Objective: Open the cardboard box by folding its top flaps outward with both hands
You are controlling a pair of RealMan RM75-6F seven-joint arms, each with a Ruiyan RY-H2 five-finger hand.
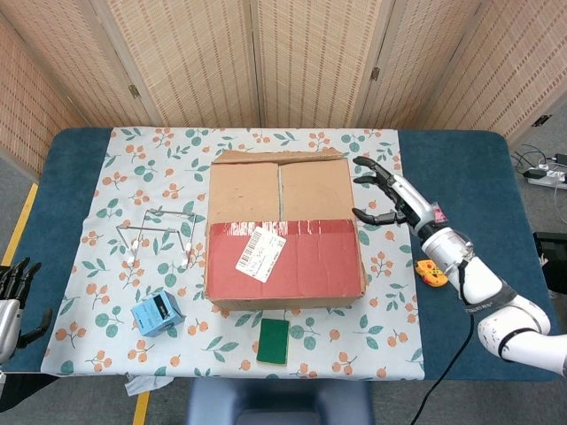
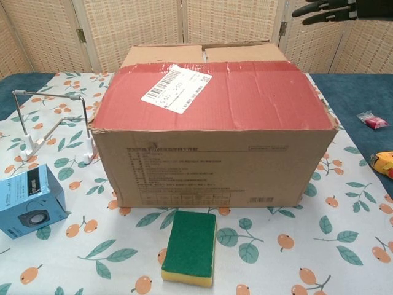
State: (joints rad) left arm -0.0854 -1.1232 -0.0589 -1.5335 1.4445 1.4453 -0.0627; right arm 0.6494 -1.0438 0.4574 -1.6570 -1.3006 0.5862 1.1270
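- Brown corrugated cardboard box sits in the middle of the table, on a white cloth printed with green leaves and orange berries; its front top flap is coated red, and the two plain brown flaps behind it lie flat, meeting at a centre seam.
- A white shipping label with a barcode is stuck at an angle on the red flap; its print is too small to read. Lines of small dark print run across the box's front wall in the chest view, also illegible.
- The right hand hovers just off the box's right upper edge, palm towards the box, dark fingers spread and lightly curled, holding nothing; I cannot tell whether a fingertip touches the cardboard.
- The left hand hangs at the far left edge of the head view, well apart from the box, fingers apart and empty.
- A green scouring sponge with a yellow base lies just in front of the box.
- A small blue carton stands to the front left; beside it stands a thin wire rack with white feet.
- A small yellow and orange object lies on the blue table to the right, near the right forearm.
- A small pink-and-clear wrapped item lies on the blue surface further back.
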